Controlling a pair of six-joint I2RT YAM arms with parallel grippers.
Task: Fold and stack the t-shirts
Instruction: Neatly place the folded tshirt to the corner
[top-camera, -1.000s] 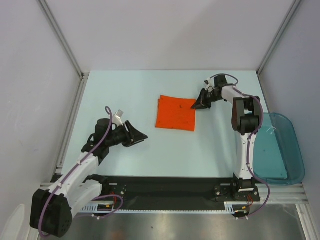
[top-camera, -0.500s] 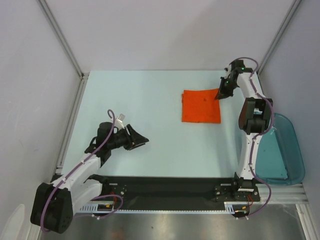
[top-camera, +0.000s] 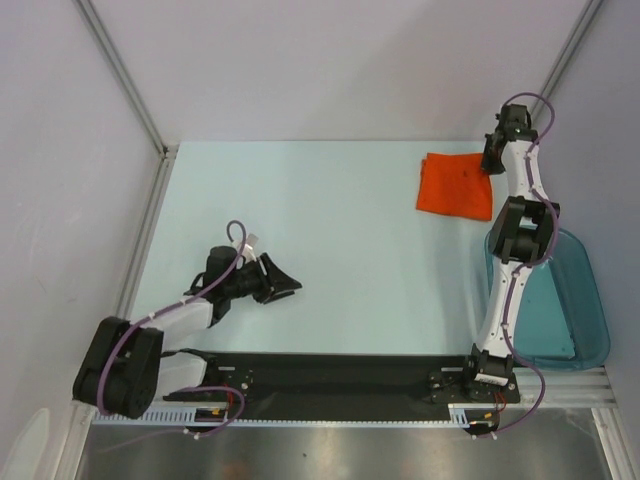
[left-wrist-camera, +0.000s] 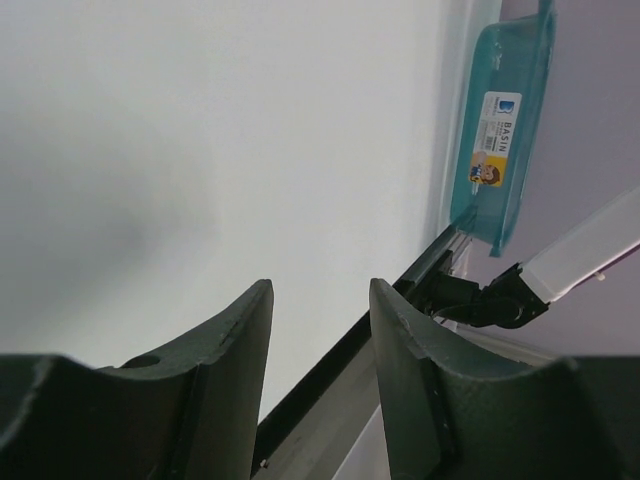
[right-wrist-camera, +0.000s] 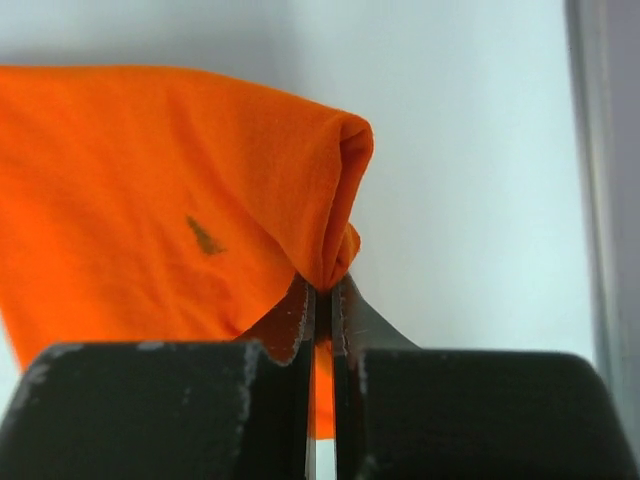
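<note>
A folded bright orange t-shirt (top-camera: 456, 184) lies at the table's far right corner. My right gripper (top-camera: 493, 158) is shut on its right edge, and the right wrist view shows the orange t-shirt (right-wrist-camera: 170, 200) bunched and pinched between the closed fingertips (right-wrist-camera: 322, 290). My left gripper (top-camera: 288, 285) hovers low at the near left of the table, open, with nothing between its fingers (left-wrist-camera: 245, 330). It is far from the shirt.
A translucent teal bin (top-camera: 560, 300) sits off the table's right edge beside the right arm; the left wrist view also catches the teal bin (left-wrist-camera: 500, 130). Grey walls and an aluminium frame enclose the pale table (top-camera: 300, 200).
The right gripper has dragged the folded shirt from the table's centre to the far right corner. The left arm has come down a little closer to the table, its gripper still open.
</note>
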